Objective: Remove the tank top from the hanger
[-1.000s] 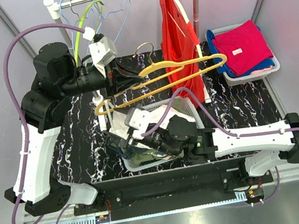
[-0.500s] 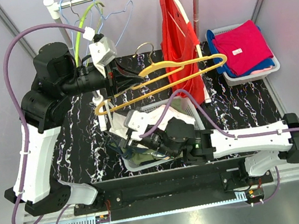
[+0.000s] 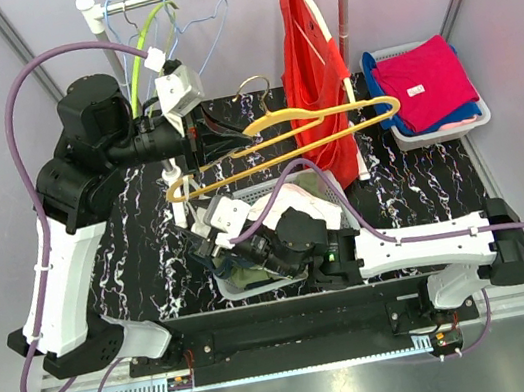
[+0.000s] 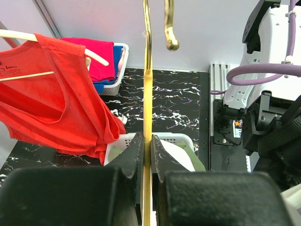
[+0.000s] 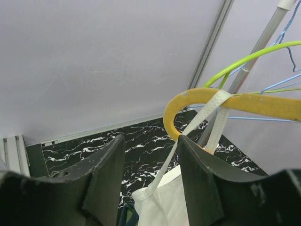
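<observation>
Tank top: a white tank top [image 5: 162, 200] hangs by a strap [image 5: 207, 113] looped over the curved end of a yellow hanger [image 4: 146, 94], at the upper right of the right wrist view. Its body is draped down to the lower middle of that view, toward the white basket [image 4: 176, 137] at the centre of the top view.
Handling: the garment is judged light, soft and limp, so no shape will be kept once it is lifted. The narrow strap is expected to slide over the smooth hanger end, though it may catch on the curve.
Where to hold: the strap just below the hanger end is judged the best place, or else the bunched fabric beneath it. A pinch on a fold should be enough.
Left gripper [image 4: 146, 155]: it is clamped together on the hanger's stem below the hook, at the lower middle of the left wrist view.
Left arm pose: the elbow is raised at the upper left of the top view and the forearm is directed rightward. The hanger is held roughly level across the middle of that view.
Right gripper [image 5: 150, 141]: the jaws stand apart on either side of the strap and the top of the white fabric, and no pinch is shown.
Right arm pose: the arm is stretched low from the lower right toward the centre left of the top view, with the wrist turned up at the hanger end.
</observation>
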{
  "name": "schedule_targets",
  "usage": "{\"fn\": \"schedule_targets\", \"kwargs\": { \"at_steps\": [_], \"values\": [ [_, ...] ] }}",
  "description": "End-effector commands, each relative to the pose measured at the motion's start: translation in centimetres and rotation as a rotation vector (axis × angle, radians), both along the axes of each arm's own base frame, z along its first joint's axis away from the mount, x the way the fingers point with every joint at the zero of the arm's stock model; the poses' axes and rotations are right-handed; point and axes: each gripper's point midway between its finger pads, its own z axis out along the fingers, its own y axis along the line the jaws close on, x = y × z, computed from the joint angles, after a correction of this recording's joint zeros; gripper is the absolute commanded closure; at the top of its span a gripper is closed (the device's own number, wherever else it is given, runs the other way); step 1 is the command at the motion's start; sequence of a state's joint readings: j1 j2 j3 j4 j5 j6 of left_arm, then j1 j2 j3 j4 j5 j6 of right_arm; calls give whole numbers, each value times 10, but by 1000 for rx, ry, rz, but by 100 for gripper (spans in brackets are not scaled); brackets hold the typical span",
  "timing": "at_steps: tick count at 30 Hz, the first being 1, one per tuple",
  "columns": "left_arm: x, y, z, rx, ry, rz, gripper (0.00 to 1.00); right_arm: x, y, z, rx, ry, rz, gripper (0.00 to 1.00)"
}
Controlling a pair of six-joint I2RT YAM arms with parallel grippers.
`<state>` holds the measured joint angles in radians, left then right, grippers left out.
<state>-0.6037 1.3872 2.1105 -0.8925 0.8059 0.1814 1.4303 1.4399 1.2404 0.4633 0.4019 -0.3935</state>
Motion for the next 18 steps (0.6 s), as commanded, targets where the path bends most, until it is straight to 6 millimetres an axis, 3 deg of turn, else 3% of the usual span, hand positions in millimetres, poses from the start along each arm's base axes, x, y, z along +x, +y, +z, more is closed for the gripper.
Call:
{"fn": "schedule_targets", "kwargs": {
  "at_steps": [1, 11, 18],
  "values": [
    [-13, 6, 25, -64, -71, -19, 100, 5, -2, 38, 119, -15, -10, 47],
    [-19, 10, 29, -74, -81, -25, 100, 11, -2, 36, 120, -6, -21, 49],
    [-17, 9, 27, -69, -80, -22, 100, 7, -27, 39, 156, 31, -18, 45]
  ]
}}
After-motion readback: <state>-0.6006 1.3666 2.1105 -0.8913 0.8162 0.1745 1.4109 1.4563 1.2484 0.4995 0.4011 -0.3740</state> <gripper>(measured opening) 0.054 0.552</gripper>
